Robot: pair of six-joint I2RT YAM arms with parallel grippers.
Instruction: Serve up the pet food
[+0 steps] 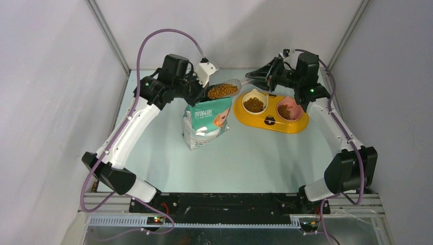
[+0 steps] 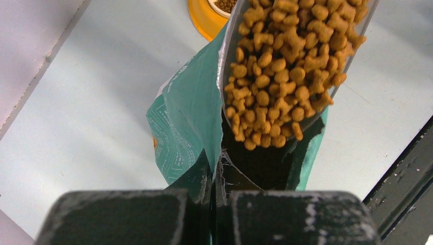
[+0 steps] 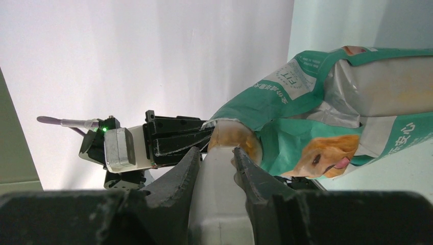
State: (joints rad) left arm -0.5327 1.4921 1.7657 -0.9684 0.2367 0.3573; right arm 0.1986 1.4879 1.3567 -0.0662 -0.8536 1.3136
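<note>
Filling scoop (image 3: 217, 204), pet food (image 2: 286, 66) lies beyond right fingers (image 3: 254, 179).

Inspected 2 units: left white-shelled arm (image 1: 134, 124) and right white-shelled arm (image 1: 332, 123), each with black joint housings and 1 purple cable (image 1: 148, 40). 1 green indicator light (image 1: 311, 91) per wrist. Black fingers (image 2: 127, 219) show whitish scuffing.

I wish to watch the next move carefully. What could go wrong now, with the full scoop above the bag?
1. The scoop in the right gripper is heaped with kibble to its rim; some may spill on the way to the feeder.
2. Both feeder sides already hold kibble, so they might overflow.
3. The left gripper pinches only the torn edge of the bag; it could tear further.
</note>
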